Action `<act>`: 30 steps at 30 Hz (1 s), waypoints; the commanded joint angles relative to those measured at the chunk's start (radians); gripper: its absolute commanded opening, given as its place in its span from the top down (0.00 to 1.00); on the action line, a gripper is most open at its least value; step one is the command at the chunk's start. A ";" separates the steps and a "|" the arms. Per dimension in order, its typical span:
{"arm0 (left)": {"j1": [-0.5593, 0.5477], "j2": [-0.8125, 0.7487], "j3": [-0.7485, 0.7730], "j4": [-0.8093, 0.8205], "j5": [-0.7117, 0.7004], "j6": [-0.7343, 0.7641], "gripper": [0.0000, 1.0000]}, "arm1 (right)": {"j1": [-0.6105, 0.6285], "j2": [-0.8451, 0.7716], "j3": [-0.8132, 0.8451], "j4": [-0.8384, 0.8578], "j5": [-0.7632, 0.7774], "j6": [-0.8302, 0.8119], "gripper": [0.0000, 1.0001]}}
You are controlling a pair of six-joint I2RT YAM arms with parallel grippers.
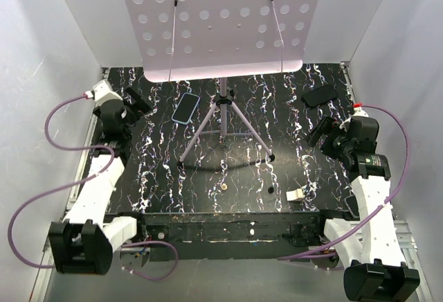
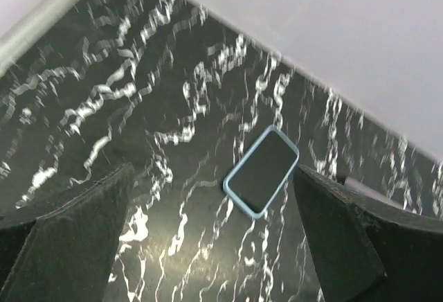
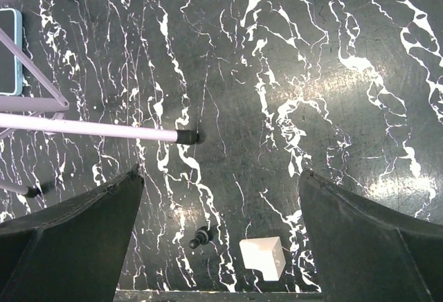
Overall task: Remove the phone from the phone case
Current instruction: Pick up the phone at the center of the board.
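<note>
The phone (image 2: 263, 170), inside the phone case (image 2: 240, 201), lay slantwise on the counter (image 1: 159, 170) near and ahead of the left end effector (image 1: 138, 101), spread wide; the right end effector (image 1: 320, 130), also wide, sat well apart.

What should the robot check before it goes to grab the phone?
1. Phone sitting inside the phone case, screen up: ok.
2. Left gripper open and empty: ok.
3. Left gripper lined up with the phone: ok, the phone shows mid-view in its wrist camera, untouched.
4. Right gripper open and empty: ok.
5. Right gripper near the phone: not ok, it hangs over the table by a white block.
6. Tripod leg away from the phone: not ok, it stands close beside it.
</note>
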 commanded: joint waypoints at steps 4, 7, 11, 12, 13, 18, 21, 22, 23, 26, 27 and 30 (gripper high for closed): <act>0.029 0.253 0.095 -0.100 0.411 0.028 0.00 | 0.002 0.010 0.078 -0.050 -0.108 -0.027 0.00; 0.040 0.395 0.153 -0.094 0.512 0.022 0.00 | 0.004 -0.003 0.063 -0.047 -0.168 -0.025 0.00; 0.039 0.587 0.280 -0.120 0.667 0.069 0.00 | 0.007 -0.048 0.032 -0.037 -0.179 -0.042 0.00; 0.040 0.635 0.315 -0.141 0.698 0.089 0.00 | 0.007 -0.054 0.028 -0.036 -0.185 -0.045 0.00; 0.040 0.687 0.345 -0.150 0.738 0.109 0.00 | 0.008 -0.056 0.022 -0.033 -0.201 -0.045 0.00; 0.031 0.853 0.489 -0.221 0.825 0.146 0.00 | 0.011 -0.060 0.012 -0.044 -0.248 -0.048 0.00; -0.001 0.920 0.556 -0.264 0.790 0.192 0.00 | 0.011 -0.077 0.000 -0.031 -0.257 -0.056 0.00; -0.013 0.936 0.572 -0.279 0.780 0.203 0.00 | 0.013 -0.077 0.000 -0.028 -0.259 -0.057 0.00; -0.027 0.953 0.589 -0.290 0.766 0.212 0.00 | 0.013 -0.079 0.000 -0.028 -0.260 -0.060 0.00; -0.075 0.997 0.644 -0.325 0.630 0.246 0.00 | 0.014 -0.073 0.005 -0.027 -0.259 -0.059 0.00; -0.090 1.018 0.665 -0.348 0.577 0.259 0.00 | 0.016 -0.071 0.005 -0.027 -0.259 -0.059 0.00; -0.122 1.104 0.786 -0.469 0.403 0.295 0.00 | 0.017 -0.073 0.000 -0.027 -0.260 -0.056 0.00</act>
